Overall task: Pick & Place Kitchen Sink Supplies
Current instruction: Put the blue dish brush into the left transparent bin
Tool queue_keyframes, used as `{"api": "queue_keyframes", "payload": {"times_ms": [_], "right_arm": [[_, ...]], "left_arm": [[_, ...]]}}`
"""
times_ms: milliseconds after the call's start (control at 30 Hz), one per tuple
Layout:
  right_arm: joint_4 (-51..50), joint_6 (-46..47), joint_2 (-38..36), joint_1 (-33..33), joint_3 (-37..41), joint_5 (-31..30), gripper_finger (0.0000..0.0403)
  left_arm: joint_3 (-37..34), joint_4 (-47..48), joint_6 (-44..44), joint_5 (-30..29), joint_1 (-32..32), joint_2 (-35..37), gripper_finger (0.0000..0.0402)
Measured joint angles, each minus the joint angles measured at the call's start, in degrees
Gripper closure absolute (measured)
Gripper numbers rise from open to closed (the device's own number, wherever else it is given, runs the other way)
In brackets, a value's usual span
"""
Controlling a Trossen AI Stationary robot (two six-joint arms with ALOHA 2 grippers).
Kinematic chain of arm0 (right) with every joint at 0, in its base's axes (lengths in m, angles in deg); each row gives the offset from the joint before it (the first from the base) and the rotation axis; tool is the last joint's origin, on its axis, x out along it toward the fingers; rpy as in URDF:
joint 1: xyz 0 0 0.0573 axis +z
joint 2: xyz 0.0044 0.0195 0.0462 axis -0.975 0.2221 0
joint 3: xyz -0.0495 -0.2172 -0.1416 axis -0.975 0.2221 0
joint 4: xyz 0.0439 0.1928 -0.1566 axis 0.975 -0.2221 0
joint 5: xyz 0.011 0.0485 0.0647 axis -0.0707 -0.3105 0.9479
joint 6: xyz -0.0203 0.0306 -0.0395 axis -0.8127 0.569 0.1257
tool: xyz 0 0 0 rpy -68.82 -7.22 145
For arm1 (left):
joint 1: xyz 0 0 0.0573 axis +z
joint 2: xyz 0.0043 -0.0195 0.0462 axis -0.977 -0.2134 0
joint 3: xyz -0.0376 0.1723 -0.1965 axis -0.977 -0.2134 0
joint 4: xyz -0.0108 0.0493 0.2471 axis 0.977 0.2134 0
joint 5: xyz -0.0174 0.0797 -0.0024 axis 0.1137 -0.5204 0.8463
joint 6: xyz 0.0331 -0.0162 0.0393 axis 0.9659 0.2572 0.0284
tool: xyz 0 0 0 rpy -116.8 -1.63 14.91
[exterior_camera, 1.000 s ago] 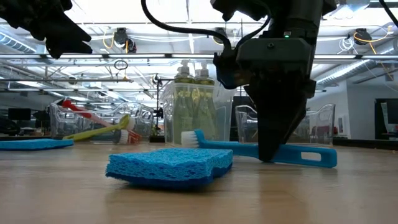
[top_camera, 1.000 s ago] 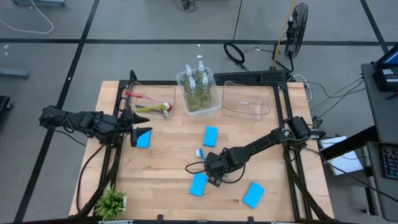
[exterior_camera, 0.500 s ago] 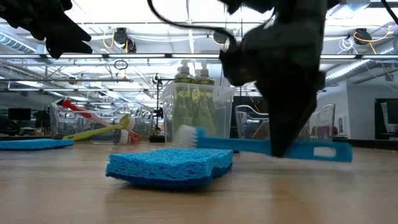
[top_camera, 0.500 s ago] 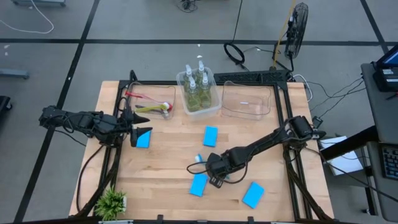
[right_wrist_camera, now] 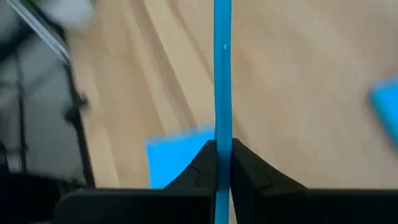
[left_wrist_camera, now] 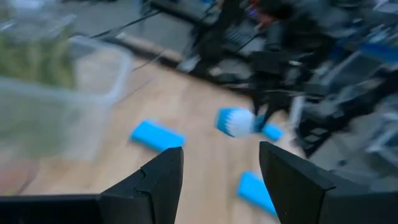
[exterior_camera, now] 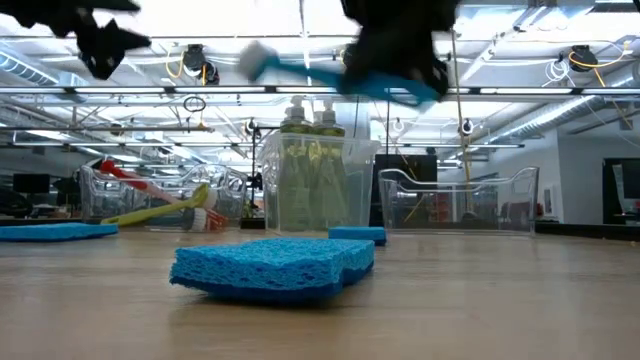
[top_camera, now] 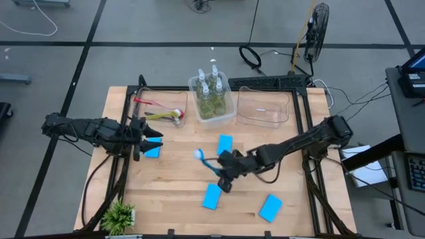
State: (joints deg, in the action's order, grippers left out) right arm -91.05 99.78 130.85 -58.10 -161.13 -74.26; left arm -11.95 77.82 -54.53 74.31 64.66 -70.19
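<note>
**Blue brush lifted clear of the table**

A second ago the blue brush lay flat on the wood with the right gripper closing on its handle; now it hangs in the air, white bristle head raised and pointing toward the left arm, and in the low view it sits high above the sponges. The left arm has also shifted: its gripper now partly covers the sponge it was beside.

Left to right, the left bin holds three brushes, a red one, a yellow one and a dark one. The middle bin holds four soap bottles, standing upright. The right bin stands next to it. Four light-blue sponges lie on the table: one under the left gripper, one near the middle, one toward the front and one at front right.

The left arm stretches level over the table's left side, its fingers spread apart. The right arm reaches in from the right edge to the table's centre, wrist turned, fingers clamped on the brush handle.
</note>
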Motion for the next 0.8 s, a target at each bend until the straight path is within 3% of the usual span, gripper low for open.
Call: {"api": "queue_keyframes", "payload": {"times_ms": [233,500,800], "right_arm": [[18.4,-11.5,-3.8,-2.4,0.0,-5.9,0.0393],[33.2,-24.1,-4.2,-7.1,0.0,-5.9,0.0393],[37.3,-22.0,-4.2,-10.8,0.0,-2.4,0.0393]], "left_arm": [[0.1,-13.7,0.9,7.1,0.0,-3.0,0.0188],[0.1,-34.1,3.5,9.8,0.0,-15.2,0.0188],[0.1,-55.6,4.3,9.6,0.2,-28.5,0.0188]]}}
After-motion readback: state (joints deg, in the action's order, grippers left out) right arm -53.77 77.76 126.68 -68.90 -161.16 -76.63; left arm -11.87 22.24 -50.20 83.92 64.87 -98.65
